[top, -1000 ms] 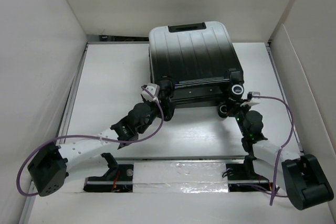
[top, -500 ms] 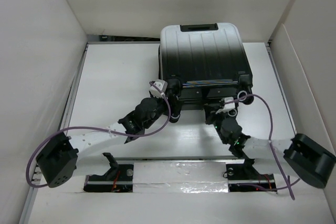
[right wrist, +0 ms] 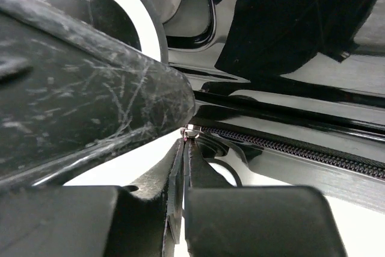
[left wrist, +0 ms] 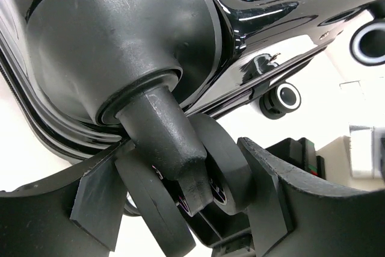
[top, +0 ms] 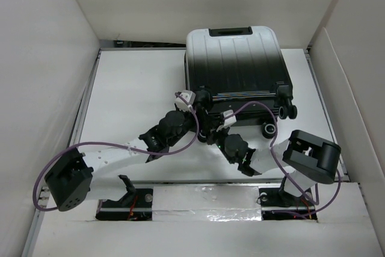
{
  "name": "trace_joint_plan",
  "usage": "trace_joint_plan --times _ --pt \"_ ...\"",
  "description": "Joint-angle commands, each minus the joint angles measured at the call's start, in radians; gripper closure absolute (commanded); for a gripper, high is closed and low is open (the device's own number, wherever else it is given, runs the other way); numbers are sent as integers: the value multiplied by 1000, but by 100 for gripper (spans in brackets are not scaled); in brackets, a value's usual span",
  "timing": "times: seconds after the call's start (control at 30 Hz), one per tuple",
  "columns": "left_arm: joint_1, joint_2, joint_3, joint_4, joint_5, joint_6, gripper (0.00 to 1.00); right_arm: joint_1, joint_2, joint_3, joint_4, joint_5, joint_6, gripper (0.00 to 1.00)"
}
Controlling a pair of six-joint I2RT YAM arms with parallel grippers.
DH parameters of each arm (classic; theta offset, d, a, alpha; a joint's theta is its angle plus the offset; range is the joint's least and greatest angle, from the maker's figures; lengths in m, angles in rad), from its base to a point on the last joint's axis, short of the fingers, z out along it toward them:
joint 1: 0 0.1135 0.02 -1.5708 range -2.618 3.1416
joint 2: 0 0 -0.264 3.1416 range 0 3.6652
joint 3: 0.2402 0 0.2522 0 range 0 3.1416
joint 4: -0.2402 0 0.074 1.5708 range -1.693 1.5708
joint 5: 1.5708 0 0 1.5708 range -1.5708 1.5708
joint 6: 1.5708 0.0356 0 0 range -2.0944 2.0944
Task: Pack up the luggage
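Here the luggage [top: 233,58] lies flat and closed on the far middle of the table [top: 132,88], a little to the right, with its wheel end toward the arms.

The left gripper [top: 202,102] is at the near left corner of the luggage. Its jaws stand wide, and the twin wheel [left wrist: 222,173] fills the gap between them. In the left wrist view both fingers [left wrist: 267,197] seem to press against the sides of the wheel, so the gripper [left wrist: 180,191] holds it.

The right gripper [top: 216,126] is just beside the left one, under the near edge of the luggage. Its fingers [right wrist: 240,221] are pressed together with no gap. A small metal pull [right wrist: 189,132] touches their tips, at the end of the zipper [right wrist: 289,148]. I cannot tell if the pull is really pinched.

The luggage is shut, so the inside is hidden. The ribbed shell is white at the far end and fades to glossy black at the near end. A black handle [top: 230,30] sits at the far edge.

White walls [top: 48,58] stand around the table.
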State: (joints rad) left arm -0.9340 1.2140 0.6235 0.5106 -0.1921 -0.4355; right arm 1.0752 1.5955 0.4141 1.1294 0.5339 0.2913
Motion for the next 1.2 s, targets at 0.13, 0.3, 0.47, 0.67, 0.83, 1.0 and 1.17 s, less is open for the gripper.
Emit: trace_joint_plan --times 0.13,0.3,0.47,0.67,0.83,1.0,1.17 --pt "-48 -86 101 185 30 60 42 80 -156 -18 -91 -42 14 52" --pt "-23 -198 62 60 -137 92 21 80 -285 -44 -250 -26 19 37" --pt "0 -324 -7 11 -207 90 14 80 -377 -57 -358 9 37 36" --pt "0 -455 -149 -12 -251 37 78 80 -503 -52 -506 52 32 87" --pt "0 -429 -304 58 -132 -25 100 48 -604 -17 -637 48 11 97" --pt "-97 -256 -369 278 -115 -46 100 6 -684 38 -764 8 -9 93" --pt "-126 -29 -305 448 -130 -39 69 -14 -717 106 -865 -20 -4 71"
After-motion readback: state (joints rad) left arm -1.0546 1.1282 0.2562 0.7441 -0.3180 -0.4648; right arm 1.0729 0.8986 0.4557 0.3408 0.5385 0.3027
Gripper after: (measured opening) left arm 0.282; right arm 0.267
